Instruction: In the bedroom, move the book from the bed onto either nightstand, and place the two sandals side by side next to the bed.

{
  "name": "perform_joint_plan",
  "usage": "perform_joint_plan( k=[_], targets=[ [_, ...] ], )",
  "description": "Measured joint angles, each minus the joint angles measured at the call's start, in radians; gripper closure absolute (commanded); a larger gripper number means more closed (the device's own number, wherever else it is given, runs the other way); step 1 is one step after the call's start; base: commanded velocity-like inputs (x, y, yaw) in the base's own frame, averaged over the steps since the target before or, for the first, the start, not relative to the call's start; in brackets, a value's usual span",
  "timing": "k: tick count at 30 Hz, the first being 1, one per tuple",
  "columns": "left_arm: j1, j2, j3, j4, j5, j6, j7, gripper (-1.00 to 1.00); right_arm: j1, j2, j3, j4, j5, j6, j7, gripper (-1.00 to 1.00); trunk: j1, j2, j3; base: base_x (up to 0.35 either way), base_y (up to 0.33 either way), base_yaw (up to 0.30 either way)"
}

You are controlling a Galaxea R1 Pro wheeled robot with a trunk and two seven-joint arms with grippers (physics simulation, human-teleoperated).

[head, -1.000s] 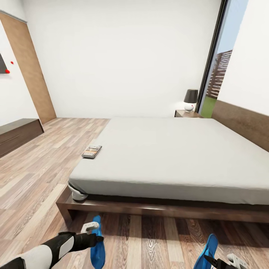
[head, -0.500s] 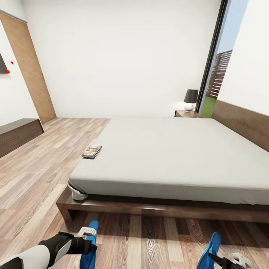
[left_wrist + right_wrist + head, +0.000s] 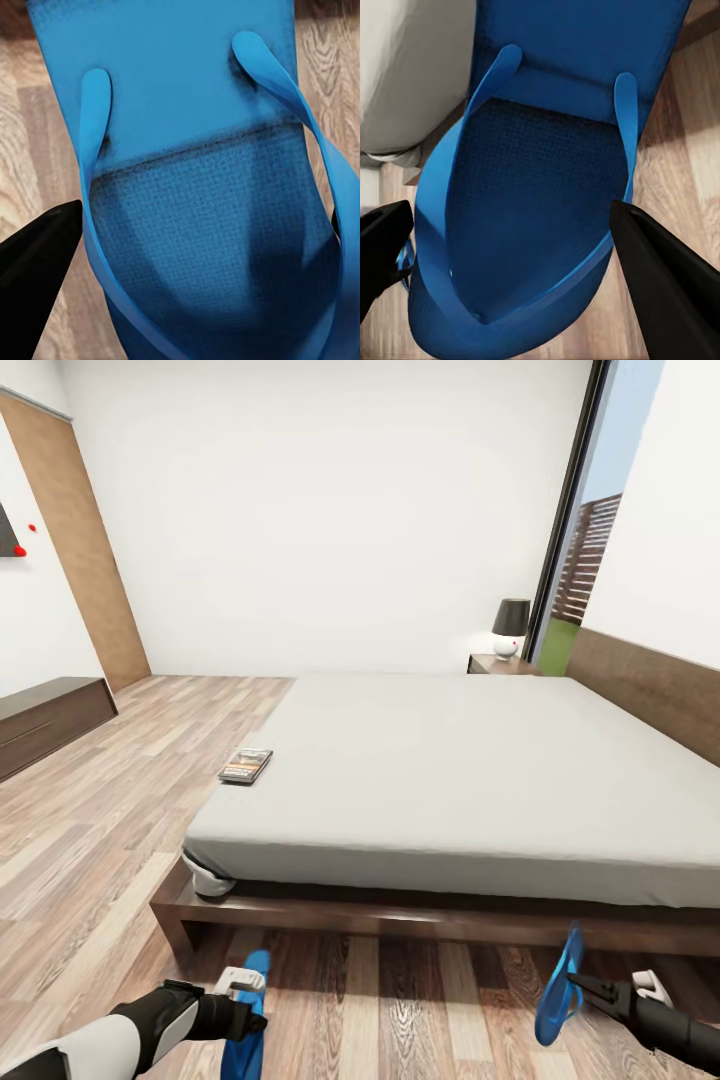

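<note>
A table lamp (image 3: 510, 626) with a dark shade and a round white base stands at the far side of the room, beside a tall window (image 3: 585, 550) with a dark frame. Through the glass, a slatted brown fence (image 3: 588, 555) and a strip of green grass (image 3: 558, 645) show. A long dark wood cabinet (image 3: 45, 722) sits against the left wall, below a dark object (image 3: 8, 532) mounted there, with two small red dots (image 3: 26, 538) just beside it.

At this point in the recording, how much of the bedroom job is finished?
Nothing looks finished. The book lies on the bed near its edge, not on the nightstand. In hand: the left gripper holds one sandal and the right gripper holds the other sandal on edge, both by the bed frame. Left: set them down side by side, then move the book.
</note>
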Motion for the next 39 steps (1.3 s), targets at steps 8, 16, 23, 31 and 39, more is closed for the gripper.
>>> perform_joint_plan(
  k=[8,16,23,31,39],
  targets=[
    [0.0,-0.014,0.0,0.0,0.0,0.0,0.0,1.0,0.0,0.0,0.005,-0.051,-0.007,0.062,0.0,1.0,0.015,-0.028,-0.013,0.0,0.0,0.0],
    [0.0,-0.02,0.0,0.0,0.0,0.001,-0.001,1.0,0.0,0.0,0.005,-0.055,-0.006,0.217,-0.002,1.0,0.046,-0.084,-0.038,0.0,0.0,0.0],
    [0.0,-0.02,0.001,0.0,0.0,0.001,-0.001,1.0,0.0,0.001,0.005,-0.055,-0.002,0.211,-0.008,1.0,0.073,-0.133,-0.06,0.0,0.0,0.0],
    [0.0,-0.02,0.002,0.0,0.0,0.001,-0.001,1.0,0.0,0.001,0.005,-0.055,-0.002,0.211,-0.009,1.0,0.103,-0.189,-0.085,0.0,0.0,0.0],
    [0.0,-0.02,0.002,0.0,0.0,0.001,-0.002,1.0,0.0,0.002,0.005,-0.055,-0.002,0.21,-0.009,1.0,0.134,-0.245,-0.11,0.0,0.0,0.0]
  ],
)
